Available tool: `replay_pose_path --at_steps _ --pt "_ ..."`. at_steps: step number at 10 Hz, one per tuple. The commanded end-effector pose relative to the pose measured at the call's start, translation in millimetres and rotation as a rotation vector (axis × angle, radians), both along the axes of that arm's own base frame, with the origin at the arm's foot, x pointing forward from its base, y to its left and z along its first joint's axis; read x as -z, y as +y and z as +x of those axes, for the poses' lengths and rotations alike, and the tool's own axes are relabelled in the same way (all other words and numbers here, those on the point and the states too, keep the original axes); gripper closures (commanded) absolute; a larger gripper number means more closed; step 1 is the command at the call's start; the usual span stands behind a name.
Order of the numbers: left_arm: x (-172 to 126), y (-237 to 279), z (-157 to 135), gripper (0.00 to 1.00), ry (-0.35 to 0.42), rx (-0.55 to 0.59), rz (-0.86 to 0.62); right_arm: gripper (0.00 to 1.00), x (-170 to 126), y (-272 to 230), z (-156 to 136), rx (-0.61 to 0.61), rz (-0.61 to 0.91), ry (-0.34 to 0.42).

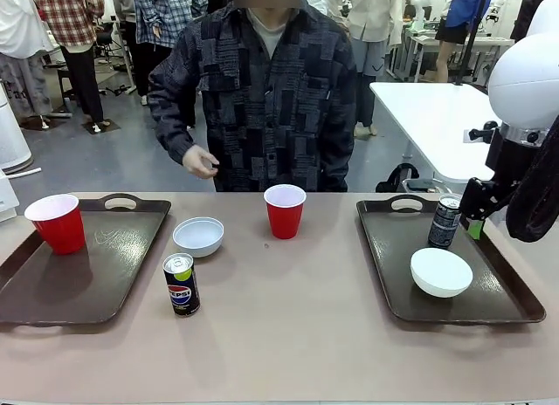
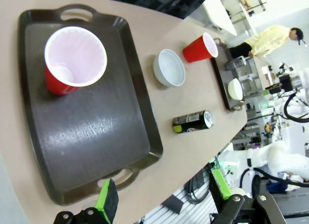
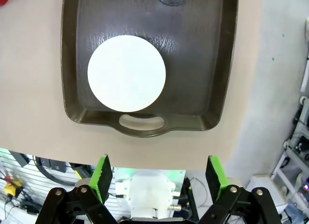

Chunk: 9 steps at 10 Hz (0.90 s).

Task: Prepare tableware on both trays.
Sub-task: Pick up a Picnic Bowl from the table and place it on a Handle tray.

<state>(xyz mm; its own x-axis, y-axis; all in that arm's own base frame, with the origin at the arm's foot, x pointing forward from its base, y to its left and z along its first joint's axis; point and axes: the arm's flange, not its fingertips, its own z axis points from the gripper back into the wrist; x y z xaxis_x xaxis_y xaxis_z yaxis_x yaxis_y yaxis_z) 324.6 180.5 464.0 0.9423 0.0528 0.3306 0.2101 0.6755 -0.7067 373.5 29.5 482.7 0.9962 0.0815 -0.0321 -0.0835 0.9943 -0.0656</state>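
Left tray [image 1: 105, 274]: at the bench's left end, carrying one red cup [image 1: 57, 222] in its far-left corner.
Left pincer [image 2: 164, 192]: spread and empty, hanging over the bench edge by that tray's near handle.
Loose bowl [image 1: 198, 236]: on the bare bench [image 1: 306, 335], just right of the left tray's rim, not touching it.
Pepsi can [image 1: 182, 284]: upright, long axis vertical, just nearer the robot than the loose bowl. The "pepsi" wordmark faces the robot.
Middle cup [image 1: 285, 210]: upright between the trays, closer to the right one. The person's hand [image 1: 201, 161] hangs beyond the far edge.
Right tray [image 1: 393, 257]: holds the black-silver can [image 1: 445, 222], its print too small to read, and a white bowl [image 1: 441, 271] in front of it.
Right pincer [image 3: 159, 163]: spread and empty, above the right tray's near handle.
Deciding relation: the loose bowl and Pepsi can lie to the right of the left pincer, past the tray rim, so the left arm looks nearer to them. The middle cup likely falls to the right arm.
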Motion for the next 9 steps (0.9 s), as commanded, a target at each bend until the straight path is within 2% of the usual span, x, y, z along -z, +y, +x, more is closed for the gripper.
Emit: replay_pose_path --at_steps 1,4,5,6,7,9 --pt "-2 0 0 0.00 0.002 -0.015 -0.013 0.00 5 -1 0 0.001 0.004 -0.016" --pt "-2 0 0 0.00 0.002 -0.015 -0.013 0.00 0 0 0 0.000 0.000 -0.001" --pt "0 0 0 0.00 0.000 0.000 0.000 0.00 -6 -14 -7 -0.018 0.146 -0.002" --pt "-16 -2 9 0.00 0.015 -0.055 0.021 0.00 -10 -30 -7 -0.008 0.341 0.072" --pt "-37 -8 18 0.00 0.032 -0.069 0.084 0.00 -18 -52 -10 0.012 0.490 0.113" --pt "-90 -32 47 0.00 0.018 -0.024 0.320 0.00 -50 -103 -30 0.069 0.683 0.136"
